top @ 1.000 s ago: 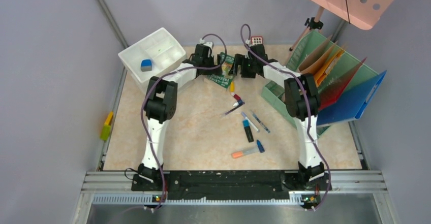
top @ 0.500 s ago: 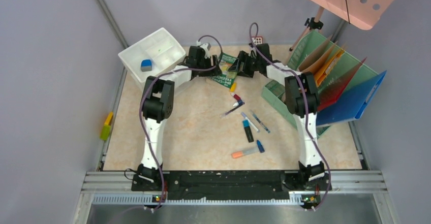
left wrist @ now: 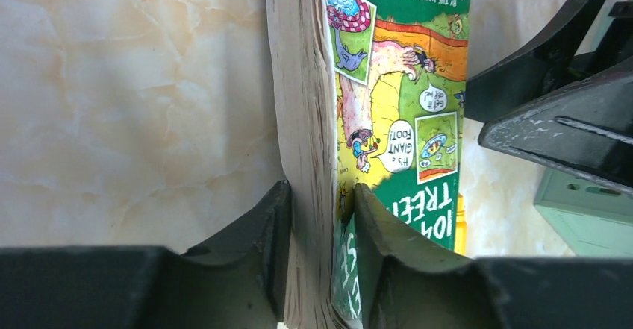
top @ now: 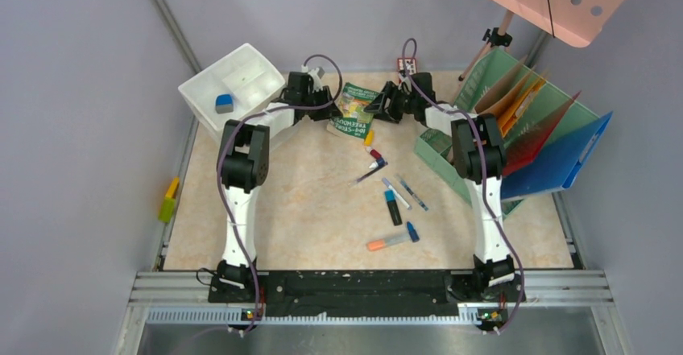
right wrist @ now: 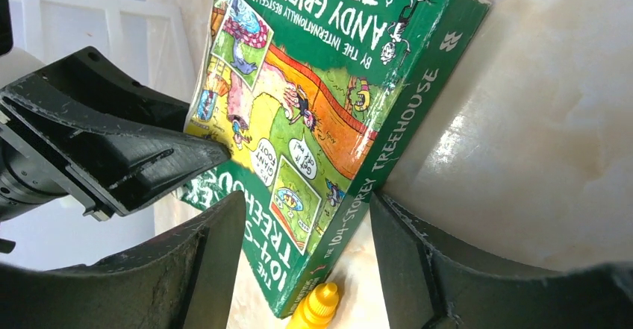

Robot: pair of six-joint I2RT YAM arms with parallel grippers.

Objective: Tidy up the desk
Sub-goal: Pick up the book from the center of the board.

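Observation:
On the beige marbled desk (top: pixel 306 210), a green paperback book (top: pixel 353 110) sits at the far middle, raised on one edge. My left gripper (top: pixel 329 104) is shut on its page-edge side; in the left wrist view the black fingers (left wrist: pixel 322 210) pinch the pages and cover of the book (left wrist: pixel 388 83). My right gripper (top: pixel 378 107) is open on the opposite side. In the right wrist view its fingers (right wrist: pixel 306 247) straddle the spine of the book (right wrist: pixel 321 83) with gaps on both sides. A yellow marker tip (right wrist: pixel 317 306) lies under the spine.
A white divided tray (top: pixel 242 81) holding a blue eraser (top: pixel 224 102) stands far left. A green file rack (top: pixel 531 130) with folders fills the right side. Several pens (top: pixel 392 206) and an orange highlighter (top: pixel 391 241) lie mid-desk.
My left gripper has closed onto the book's page edge. The right jaws have narrowed round the spine. The book has tipped up, and the white tray has shifted slightly left.

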